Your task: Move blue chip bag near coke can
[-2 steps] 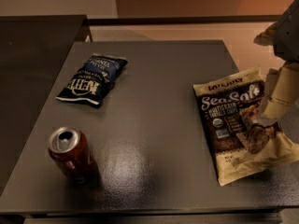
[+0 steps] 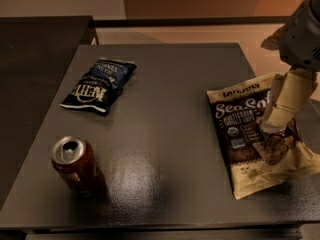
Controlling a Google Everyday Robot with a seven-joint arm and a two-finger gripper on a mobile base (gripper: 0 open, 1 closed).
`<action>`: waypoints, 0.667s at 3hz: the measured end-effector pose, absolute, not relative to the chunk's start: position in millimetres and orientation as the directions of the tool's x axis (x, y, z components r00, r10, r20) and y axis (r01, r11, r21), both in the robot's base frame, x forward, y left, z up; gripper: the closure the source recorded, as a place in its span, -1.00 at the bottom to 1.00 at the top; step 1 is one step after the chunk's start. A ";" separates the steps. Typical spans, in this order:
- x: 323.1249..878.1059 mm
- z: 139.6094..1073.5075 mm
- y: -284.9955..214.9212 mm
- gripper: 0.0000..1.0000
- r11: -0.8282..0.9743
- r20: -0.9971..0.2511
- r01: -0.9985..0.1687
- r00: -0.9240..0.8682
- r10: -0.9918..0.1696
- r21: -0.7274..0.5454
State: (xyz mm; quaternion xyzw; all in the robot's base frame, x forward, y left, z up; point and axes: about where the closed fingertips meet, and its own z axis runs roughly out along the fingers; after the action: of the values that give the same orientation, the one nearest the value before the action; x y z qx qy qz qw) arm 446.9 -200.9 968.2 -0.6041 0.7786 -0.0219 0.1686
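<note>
From the single camera view, looking down across a dark square table (image 2: 165, 134), the blue chip bag (image 2: 99, 85) lies flat in the far-left part of the top. It is turned at a slant, with its white lettering running sideways and its white edge toward the near-left. The coke can (image 2: 75, 165) stands upright near the front-left corner, its silver top and opening facing up. A stretch of bare table separates the bag and the can, so they are apart and not touching, with the can nearer the front edge than the bag.

On the right side lies a larger tan-and-brown Sea Salt bag (image 2: 240, 139), flat, with its lower end fanning out toward the front-right edge. The gripper (image 2: 274, 124) is over there too. It hangs from the grey arm (image 2: 302, 34), which enters at the upper right, and it points down and to the left across the upper right part of the Sea Salt bag. It is open, but I cannot tell whether it touches that bag. It is well apart from the blue chip bag and the can, with most of the table between them.

A second dark surface (image 2: 35, 84) adjoins the table on the left. Beyond the table is a tan floor (image 2: 190, 34).
</note>
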 end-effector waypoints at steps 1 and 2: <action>469.0 952.8 -170.6 -1.00 0.265 -0.289 -0.936 -0.194 -0.937 -0.230; 500.4 941.1 -135.9 -1.00 0.257 -0.368 -0.937 -0.158 -0.916 -0.236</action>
State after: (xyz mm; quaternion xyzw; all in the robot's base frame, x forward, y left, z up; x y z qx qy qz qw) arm 500.4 -135.9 941.1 -0.6091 0.7607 0.0234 0.2231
